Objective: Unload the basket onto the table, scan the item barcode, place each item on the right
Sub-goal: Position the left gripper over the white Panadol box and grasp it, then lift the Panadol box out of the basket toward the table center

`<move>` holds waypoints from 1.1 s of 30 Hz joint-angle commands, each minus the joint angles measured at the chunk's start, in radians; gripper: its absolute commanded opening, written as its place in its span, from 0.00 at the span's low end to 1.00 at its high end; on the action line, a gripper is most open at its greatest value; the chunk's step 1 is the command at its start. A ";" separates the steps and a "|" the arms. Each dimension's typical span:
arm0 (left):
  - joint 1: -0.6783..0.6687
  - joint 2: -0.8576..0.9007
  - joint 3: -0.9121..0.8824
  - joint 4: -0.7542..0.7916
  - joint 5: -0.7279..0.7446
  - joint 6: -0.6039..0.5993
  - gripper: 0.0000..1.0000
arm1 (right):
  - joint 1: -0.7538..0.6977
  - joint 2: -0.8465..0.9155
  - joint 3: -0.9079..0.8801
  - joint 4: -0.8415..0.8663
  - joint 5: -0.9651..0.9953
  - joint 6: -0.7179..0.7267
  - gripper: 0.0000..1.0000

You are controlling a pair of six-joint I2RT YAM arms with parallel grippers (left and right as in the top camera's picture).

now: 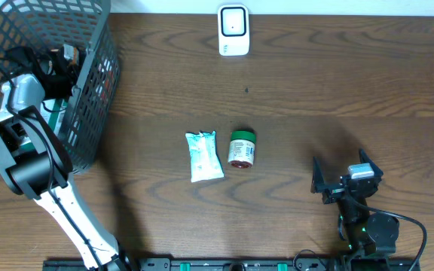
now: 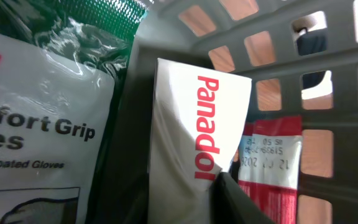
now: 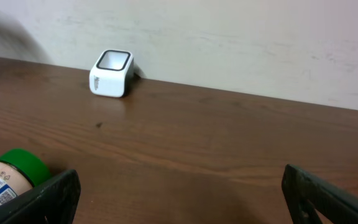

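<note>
We see a broad brown wooden surface (image 1: 315,83) filling the overhead view. At its far left corner stands a grey mesh basket (image 1: 96,105), the biggest thing on it. The left arm (image 1: 29,162) bends up from the near edge and reaches over the basket rim, so that the left pincer (image 1: 51,64) is down inside. The right arm (image 1: 364,226) sits at the near right edge, well apart from everything else, and the right pincer (image 3: 179,196) hangs there with its jaws spread wide and nothing between them.

Inside the basket, the left wrist camera shows a large plastic pack of gloves (image 2: 42,137) printed "Comfort Grip" and "Coated Gloves", with a green knitted cuff at its top. Just beside it to the right stands the Panadol box (image 2: 191,124), white with red lettering running down its face, upright against the basket wall. One dark finger (image 2: 238,202) of the left pincer overlaps the box's lower right corner; we cannot tell whether the jaws are pressed onto the box. Behind the box is a red and white pack (image 2: 272,162) with a printed date label.

Near the middle of the surface lies a white and green packet (image 1: 203,156), with a green-lidded jar (image 1: 241,148) on its side just to its right. The small white barcode scanner (image 1: 233,30) stands at the far edge.
</note>
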 commanded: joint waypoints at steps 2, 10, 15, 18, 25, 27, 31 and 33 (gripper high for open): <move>0.024 0.002 0.018 -0.004 0.222 0.004 0.27 | 0.003 -0.004 -0.001 -0.004 0.002 0.004 0.99; 0.065 -0.006 0.020 0.003 0.306 -0.035 0.21 | 0.003 -0.004 -0.001 -0.004 0.002 0.004 0.99; 0.084 -0.011 0.020 0.019 0.365 -0.045 0.07 | 0.003 -0.004 -0.001 -0.004 0.003 0.004 0.99; 0.108 -0.018 0.020 0.070 0.422 -0.088 0.07 | 0.003 -0.004 -0.001 -0.004 0.002 0.004 0.99; 0.163 -0.055 0.021 0.127 0.420 -0.162 0.07 | 0.003 -0.004 -0.001 -0.004 0.002 0.004 0.99; 0.179 -0.072 0.021 0.135 0.406 -0.163 0.07 | 0.003 -0.004 -0.001 -0.004 0.002 0.004 0.99; 0.211 -0.130 0.021 0.135 0.308 -0.163 0.07 | 0.003 -0.004 -0.001 -0.004 0.003 0.004 0.99; 0.225 -0.180 0.021 0.135 0.241 -0.163 0.07 | 0.003 -0.004 -0.001 -0.004 0.003 0.004 0.99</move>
